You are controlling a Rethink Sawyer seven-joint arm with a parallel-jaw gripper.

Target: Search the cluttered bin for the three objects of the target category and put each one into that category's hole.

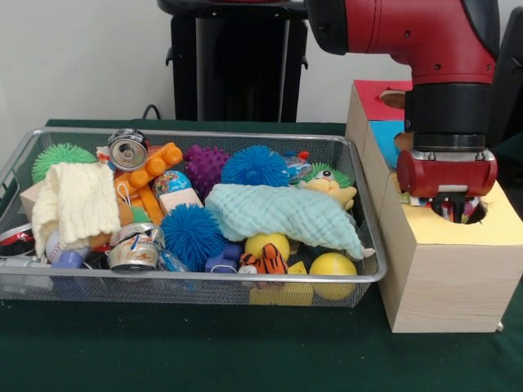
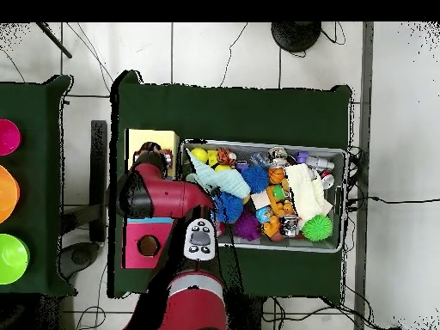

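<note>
My gripper (image 1: 453, 211) hangs low over the round hole (image 1: 482, 214) in the yellow top of the wooden box (image 1: 445, 278), right of the bin, with its tip dipping into the hole. Something striped shows at the tip; I cannot make out what it is. From above, the gripper (image 2: 151, 156) sits at the yellow section (image 2: 150, 137). The wire bin (image 1: 196, 135) holds two soda cans (image 1: 128, 149) (image 1: 133, 249), yellow balls (image 1: 333, 265), blue spiky balls (image 1: 255, 166), a purple spiky ball (image 1: 204, 166), a green one (image 1: 61, 155), orange blocks (image 1: 151, 166) and a tiger toy (image 1: 265, 261).
A teal cloth (image 1: 282, 214) and a cream cloth (image 1: 78, 200) cover part of the pile. Behind the yellow section the box has a blue section (image 1: 386, 131) and a red section (image 1: 376, 98) with its own hole (image 2: 148, 245). Coloured bowls (image 2: 7, 193) stand on a separate table.
</note>
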